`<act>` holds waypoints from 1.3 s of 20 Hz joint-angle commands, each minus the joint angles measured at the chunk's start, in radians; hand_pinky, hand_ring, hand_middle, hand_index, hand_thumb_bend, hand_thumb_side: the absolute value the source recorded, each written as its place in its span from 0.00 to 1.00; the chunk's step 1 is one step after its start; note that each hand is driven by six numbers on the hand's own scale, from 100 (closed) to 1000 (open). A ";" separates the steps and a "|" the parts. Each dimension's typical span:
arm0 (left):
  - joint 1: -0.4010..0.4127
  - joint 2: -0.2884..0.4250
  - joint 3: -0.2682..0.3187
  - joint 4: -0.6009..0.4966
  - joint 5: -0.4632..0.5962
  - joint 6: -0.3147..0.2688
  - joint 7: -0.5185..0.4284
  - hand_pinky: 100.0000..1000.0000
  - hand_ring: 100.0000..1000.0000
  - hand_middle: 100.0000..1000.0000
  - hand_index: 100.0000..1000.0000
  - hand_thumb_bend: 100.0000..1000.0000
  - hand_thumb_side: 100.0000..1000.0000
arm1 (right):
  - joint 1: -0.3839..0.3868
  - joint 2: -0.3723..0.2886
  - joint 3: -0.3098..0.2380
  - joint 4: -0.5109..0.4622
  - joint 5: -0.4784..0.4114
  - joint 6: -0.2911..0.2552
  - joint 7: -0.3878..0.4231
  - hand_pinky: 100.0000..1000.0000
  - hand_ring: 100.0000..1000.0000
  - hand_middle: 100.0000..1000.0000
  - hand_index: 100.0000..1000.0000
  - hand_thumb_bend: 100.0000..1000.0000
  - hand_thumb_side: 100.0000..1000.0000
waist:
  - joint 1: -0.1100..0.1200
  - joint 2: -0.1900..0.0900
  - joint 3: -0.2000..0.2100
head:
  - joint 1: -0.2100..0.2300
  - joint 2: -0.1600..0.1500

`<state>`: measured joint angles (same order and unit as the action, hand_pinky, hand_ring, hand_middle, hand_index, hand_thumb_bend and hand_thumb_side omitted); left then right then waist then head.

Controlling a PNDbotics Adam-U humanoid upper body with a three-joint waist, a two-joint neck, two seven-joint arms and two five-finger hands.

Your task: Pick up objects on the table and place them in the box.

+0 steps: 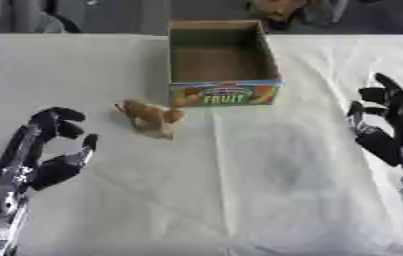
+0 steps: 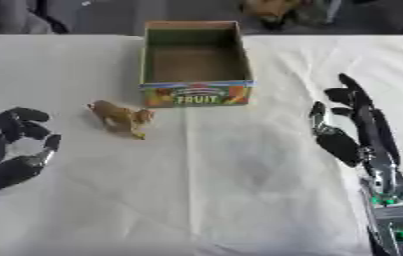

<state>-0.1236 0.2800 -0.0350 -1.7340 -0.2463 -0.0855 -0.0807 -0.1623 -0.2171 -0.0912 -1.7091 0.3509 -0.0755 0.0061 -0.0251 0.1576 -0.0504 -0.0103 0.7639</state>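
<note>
My left hand (image 1: 43,152): it hovers over the white tablecloth (image 1: 239,190) at the left side, fingers curled inward with the thumb set opposite them, and nothing is between them.
My right hand (image 2: 353,130): it is at the right side, fingers fairly straight and pointing away from me, holding nothing.
Toy animal (image 1: 152,116): a small tan figure standing on the cloth, ahead of my left hand and off to its right, near it but not touched; it is well apart from my right hand, across the table to that hand's left.
Box (image 1: 223,60): an open cardboard box with "FRUIT" printed on its near wall, beyond the toy animal and just to its right; it is ahead of both hands, closer to the middle between them. I see only its brown floor inside.
</note>
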 commanded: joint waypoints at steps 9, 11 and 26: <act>-0.036 0.071 0.003 -0.028 -0.035 -0.002 -0.014 0.59 0.56 0.64 0.65 0.27 0.00 | -0.009 -0.022 -0.005 -0.022 0.000 0.002 0.000 0.76 0.83 0.73 1.00 0.00 0.29 | 0.004 -0.015 -0.002 | 0.000 0.006; -0.057 0.106 -0.002 -0.033 -0.061 -0.004 -0.027 0.59 0.57 0.64 0.66 0.30 0.00 | -0.008 -0.023 -0.005 -0.022 0.000 0.002 0.000 0.76 0.83 0.73 1.00 0.00 0.29 | 0.006 -0.016 -0.004 | 0.001 0.006; -0.314 0.251 -0.123 0.058 -0.298 -0.069 -0.226 0.66 0.74 0.75 0.72 0.51 0.08 | -0.004 -0.023 0.003 -0.020 -0.001 0.000 0.006 0.76 0.83 0.73 1.00 0.00 0.29 | 0.016 -0.027 -0.026 | 0.006 0.006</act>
<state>-0.4190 0.5067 -0.1517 -1.6794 -0.5242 -0.1479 -0.2926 -0.1583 -0.2173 -0.0884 -1.7091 0.3509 -0.0748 0.0107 -0.0107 0.1447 -0.0755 -0.0074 0.7639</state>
